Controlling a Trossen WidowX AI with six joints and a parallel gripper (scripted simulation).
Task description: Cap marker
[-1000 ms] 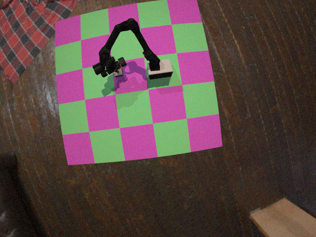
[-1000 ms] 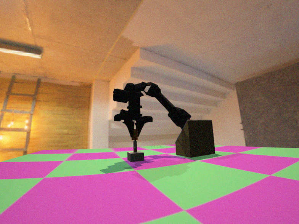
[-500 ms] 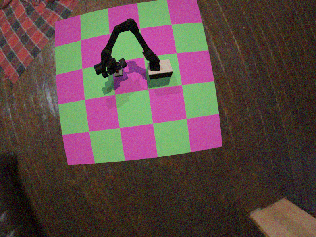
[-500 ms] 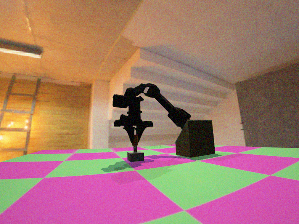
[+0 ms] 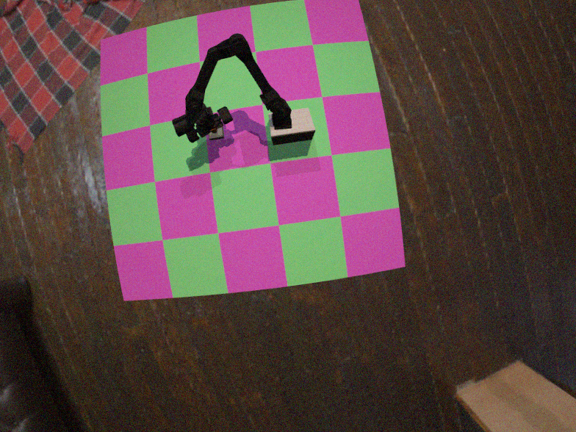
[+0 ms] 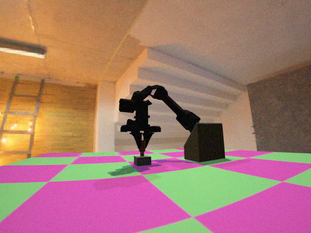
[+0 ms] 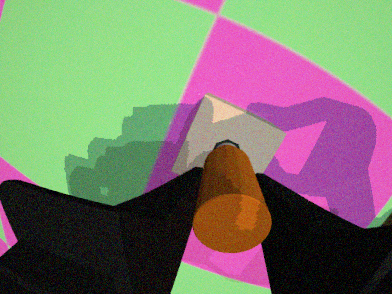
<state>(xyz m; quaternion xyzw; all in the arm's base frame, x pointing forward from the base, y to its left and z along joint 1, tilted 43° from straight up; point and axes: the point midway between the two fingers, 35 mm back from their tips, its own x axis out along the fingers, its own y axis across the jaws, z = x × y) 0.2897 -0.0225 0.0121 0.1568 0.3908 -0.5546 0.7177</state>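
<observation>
The orange cap [image 6: 142, 144] [image 7: 231, 200] is between the fingers of my gripper [image 6: 142, 148] [image 7: 227, 178], which is shut on it and points straight down. The cap is upright, over the top of the marker [image 6: 141, 153] [image 7: 227, 143]. Only a short length of marker shows between the cap's lower rim and the holder block; in the wrist view just a dark edge with a grey rim shows past the cap. Whether the cap is fully seated cannot be told. The grey holder block [image 5: 217, 136] [image 6: 142, 161] [image 7: 252, 135] sits flat on the table, with the fingertips above it.
The arm's base block [image 5: 293, 124] [image 6: 207, 142] stands on the pink and green checkered table [image 5: 245, 201] [image 6: 166, 204], right of the holder in the top and exterior views. The arm [image 5: 235, 45] [image 6: 158, 91] arches between them. Its shadow falls around the holder.
</observation>
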